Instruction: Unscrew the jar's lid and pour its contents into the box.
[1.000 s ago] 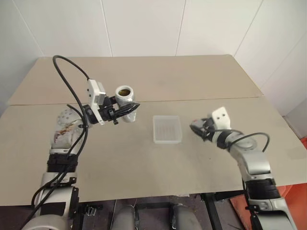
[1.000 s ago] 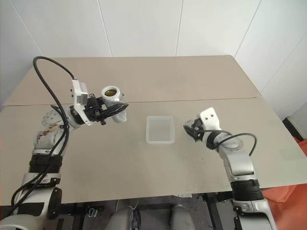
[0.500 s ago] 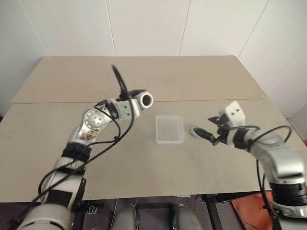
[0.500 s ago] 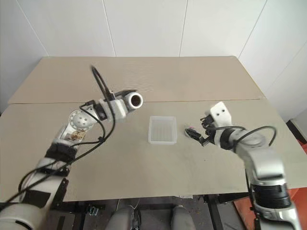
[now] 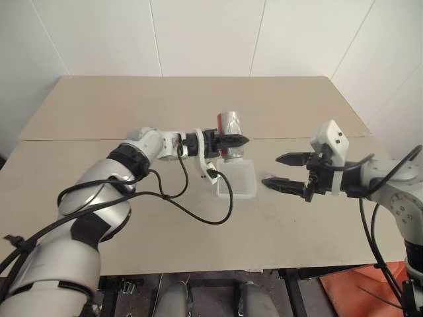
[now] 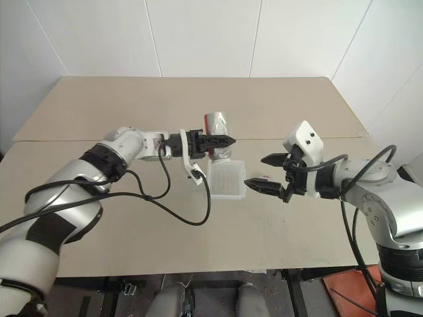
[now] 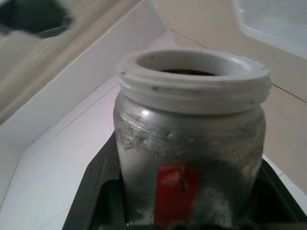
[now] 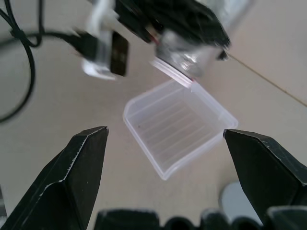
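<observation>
Open jar held upside down over the clear box

The left gripper (image 5: 232,140) is clamped across the lidless jar (image 5: 230,128), which is turned mouth-down above the far edge of the box (image 5: 238,182) on the table (image 5: 165,224). The right gripper (image 5: 285,171) hovers just right of the box, fingers spread wide and holding nothing. The grey lid (image 8: 234,200) lies on the table beside the box's right side, under that gripper.
</observation>
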Robot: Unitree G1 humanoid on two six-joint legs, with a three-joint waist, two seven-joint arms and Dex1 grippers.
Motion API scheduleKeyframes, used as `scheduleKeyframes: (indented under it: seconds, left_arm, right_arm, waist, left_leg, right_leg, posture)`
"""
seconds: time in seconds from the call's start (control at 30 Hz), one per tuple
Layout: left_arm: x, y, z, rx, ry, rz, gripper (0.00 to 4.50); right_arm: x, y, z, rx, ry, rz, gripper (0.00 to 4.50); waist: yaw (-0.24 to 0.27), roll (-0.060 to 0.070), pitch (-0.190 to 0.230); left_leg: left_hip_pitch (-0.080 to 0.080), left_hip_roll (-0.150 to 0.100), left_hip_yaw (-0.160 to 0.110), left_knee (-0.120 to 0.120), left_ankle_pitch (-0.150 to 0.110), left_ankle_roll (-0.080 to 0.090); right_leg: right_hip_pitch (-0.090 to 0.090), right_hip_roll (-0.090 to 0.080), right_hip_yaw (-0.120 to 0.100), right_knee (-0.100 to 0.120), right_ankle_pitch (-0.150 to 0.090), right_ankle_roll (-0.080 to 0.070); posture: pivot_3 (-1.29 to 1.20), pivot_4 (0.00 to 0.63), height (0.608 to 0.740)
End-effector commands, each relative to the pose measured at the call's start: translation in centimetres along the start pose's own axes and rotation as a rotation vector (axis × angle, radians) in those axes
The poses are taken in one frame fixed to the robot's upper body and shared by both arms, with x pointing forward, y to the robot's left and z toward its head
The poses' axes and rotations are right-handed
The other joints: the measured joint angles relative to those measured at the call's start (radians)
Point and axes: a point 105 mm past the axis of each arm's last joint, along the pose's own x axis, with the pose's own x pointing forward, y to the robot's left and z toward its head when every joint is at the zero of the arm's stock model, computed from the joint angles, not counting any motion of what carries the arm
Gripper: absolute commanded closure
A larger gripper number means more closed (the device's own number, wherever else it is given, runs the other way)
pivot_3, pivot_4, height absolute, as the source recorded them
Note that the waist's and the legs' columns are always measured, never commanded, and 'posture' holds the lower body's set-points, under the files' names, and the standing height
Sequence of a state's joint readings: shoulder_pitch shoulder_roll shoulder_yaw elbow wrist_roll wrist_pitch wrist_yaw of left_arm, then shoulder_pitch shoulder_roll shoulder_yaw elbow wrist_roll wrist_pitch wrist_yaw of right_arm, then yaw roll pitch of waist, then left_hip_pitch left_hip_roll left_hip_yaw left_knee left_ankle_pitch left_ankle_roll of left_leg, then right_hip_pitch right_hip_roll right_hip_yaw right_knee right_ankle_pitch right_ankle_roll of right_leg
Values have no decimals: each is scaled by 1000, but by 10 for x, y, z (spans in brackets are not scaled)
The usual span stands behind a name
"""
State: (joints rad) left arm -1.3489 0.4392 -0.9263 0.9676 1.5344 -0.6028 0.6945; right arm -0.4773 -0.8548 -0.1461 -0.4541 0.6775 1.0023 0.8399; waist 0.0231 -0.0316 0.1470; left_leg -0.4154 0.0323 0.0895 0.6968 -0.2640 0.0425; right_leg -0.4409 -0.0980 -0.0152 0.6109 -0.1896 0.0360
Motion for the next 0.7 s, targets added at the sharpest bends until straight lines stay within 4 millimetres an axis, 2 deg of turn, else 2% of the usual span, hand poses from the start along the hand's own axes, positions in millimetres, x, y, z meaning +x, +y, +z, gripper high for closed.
scheduleKeyframes:
  seconds: [0.03, 0.23, 0.37, 0.43, 0.53, 0.63, 0.7]
  left_arm:
    - [8, 17, -17, 108, 27, 48, 2555]
    - [8, 13, -7, 29, 18, 53, 2555]
    - [-5, 11, -22, -150, 135, 72, 2555]
    - [-20, 8, -38, -335, 248, 89, 2555]
    - [-37, 5, -51, -627, 363, 141, 2555]
    - [-64, -13, -66, -1164, 570, 258, 2555]
    - [-79, -24, -64, -1528, 607, 340, 2555]
  right_arm:
    - [-8, 7, 20, -58, -81, 2, 23]
    - [-7, 11, 18, -57, -92, -11, 23]
    - [-7, 12, 17, -57, -110, -21, 23]
    - [-7, 10, 18, -59, -122, -31, 23]
    - [-6, 9, 17, -59, -138, -42, 23]
    - [1, 8, 17, -39, -162, -45, 23]
    - [5, 7, 18, -29, -175, -48, 23]
  waist:
    - [1, 0, 0]
    - [1, 0, 0]
    - [0, 0, 0]
    - [-2, 0, 0]
    - [-10, 0, 0]
    - [-13, 1, -1]
    - [-18, 1, -1]
  left_leg:
    - [0, 0, 0, 0, 0, 0]
    - [0, 0, 0, 1, 0, 0]
    - [0, 0, -1, 1, 0, 0]
    - [0, 1, -1, 1, 0, 0]
    - [0, 1, -1, 2, 0, 0]
    - [1, 1, 0, 2, 0, 0]
    - [2, 2, 0, 3, 0, -1]
  right_leg:
    - [0, 0, 0, 0, 0, 0]
    - [0, 0, 0, 0, 0, 0]
    - [0, -1, 0, 1, 0, 0]
    - [0, -1, 0, 1, 0, 0]
    - [0, -1, 0, 1, 0, 0]
    - [1, -1, 0, 1, 0, 0]
    - [1, -1, 0, 3, 0, 0]
  posture:
    - [0, 150, 740]
    - [0, 150, 740]
    - [0, 150, 740]
    - [0, 150, 740]
    - [0, 150, 740]
    - [0, 150, 740]
    - [0, 150, 740]
